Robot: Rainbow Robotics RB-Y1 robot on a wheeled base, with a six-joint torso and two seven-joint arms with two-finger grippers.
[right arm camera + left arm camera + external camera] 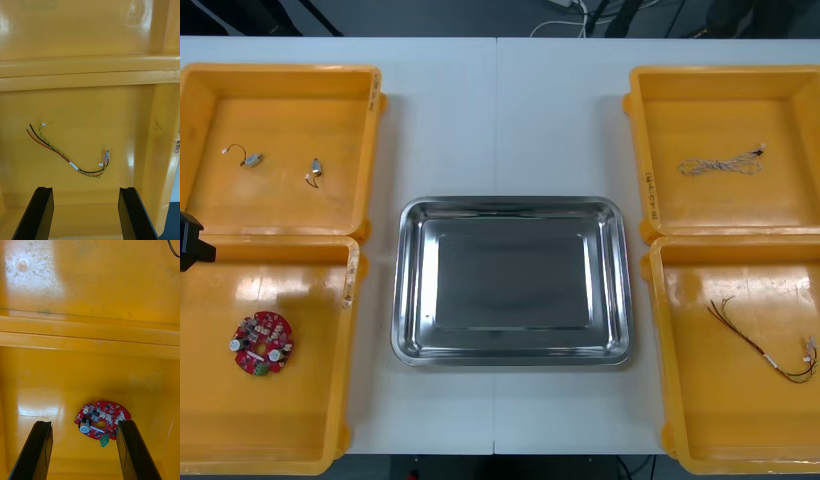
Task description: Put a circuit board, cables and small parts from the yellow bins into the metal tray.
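Left gripper gapes over circuit board — right gripper over cable.

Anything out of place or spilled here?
Nothing stands out. The metal tray sits square and bare; the left gripper is open over the circuit board, the right gripper over the red and yellow cable; nothing spilled.

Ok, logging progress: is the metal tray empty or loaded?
Empty. The metal tray shows a bare shiny floor, nothing inside.
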